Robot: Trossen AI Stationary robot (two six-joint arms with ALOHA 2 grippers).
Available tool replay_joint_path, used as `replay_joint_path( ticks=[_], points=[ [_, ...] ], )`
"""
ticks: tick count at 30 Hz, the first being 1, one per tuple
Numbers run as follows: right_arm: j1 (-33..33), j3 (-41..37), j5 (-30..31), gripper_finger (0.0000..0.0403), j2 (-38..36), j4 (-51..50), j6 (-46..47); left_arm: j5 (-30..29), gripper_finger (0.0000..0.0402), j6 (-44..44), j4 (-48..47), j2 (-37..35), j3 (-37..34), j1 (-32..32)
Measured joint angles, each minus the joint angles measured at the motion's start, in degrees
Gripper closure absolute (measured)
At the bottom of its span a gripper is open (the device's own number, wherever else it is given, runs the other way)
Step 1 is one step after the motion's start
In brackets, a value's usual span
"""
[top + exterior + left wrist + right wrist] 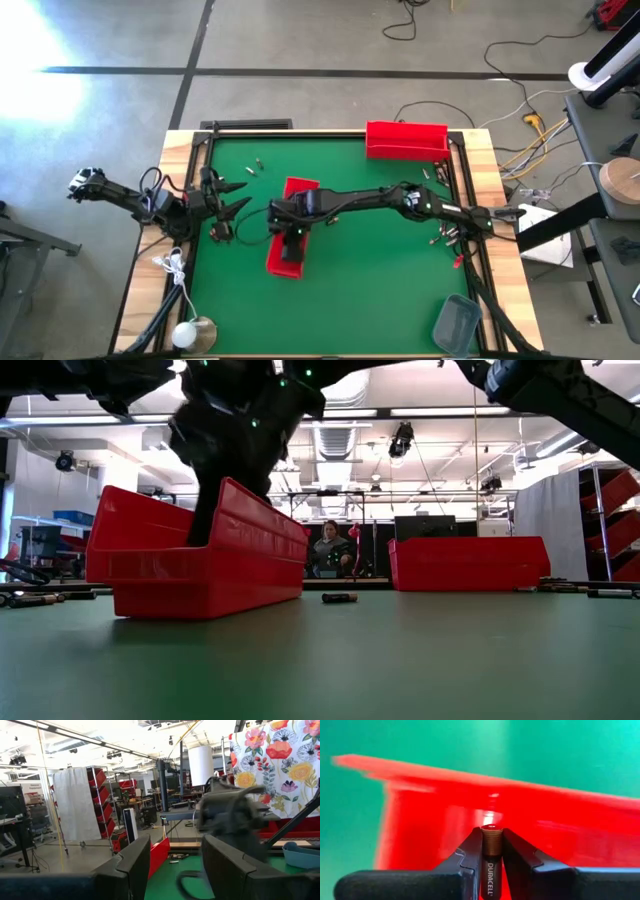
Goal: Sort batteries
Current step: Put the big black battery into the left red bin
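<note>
Green worktop; red bin directly below right claw. Right claw clenched on battery, poised over bin interior. Left claw released, idle beside bin. Advice: lower inside walls, then release gently.

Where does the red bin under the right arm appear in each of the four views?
High view: the red bin lies at the table's middle, below the right hand.
Low view: left of centre.
Left wrist view: not seen; the red edge is the other bin.
Right wrist view: fills the middle.
Shared landmark: the green table surface.
</note>
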Motion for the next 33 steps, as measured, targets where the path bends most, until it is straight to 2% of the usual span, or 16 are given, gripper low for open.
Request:
replay_joint_path(
  ticks=[8, 20, 25, 30, 33],
  points=[
    [1.35, 0.00, -0.07, 0.0349, 0.00, -1.54, 0.00, -0.03, 0.0244, 0.56, -0.62, 0.02, -0.02, 0.00],
    [1.18, 0.02, 0.59, 0.0349, 0.00, -9.39, -1.99, -0.04, 0.0244, -0.30, -0.59, 0.01, -0.02, 0.00],
    [1.02, 0.04, 4.45, 0.0349, 0.00, -10.27, -2.95, -0.04, 0.0244, -0.32, -0.59, 0.00, -0.02, 0.00],
    [-0.22, 0.03, 11.85, 0.0349, -0.77, -15.89, -2.77, -0.04, 0.0244, -0.32, -0.59, 0.00, -0.02, 0.02],
    [-0.87, 0.04, 13.92, 0.0349, -1.11, -15.22, -2.40, -0.07, 0.0244, -0.32, -0.59, 0.08, -0.02, 0.02]
  ],
)
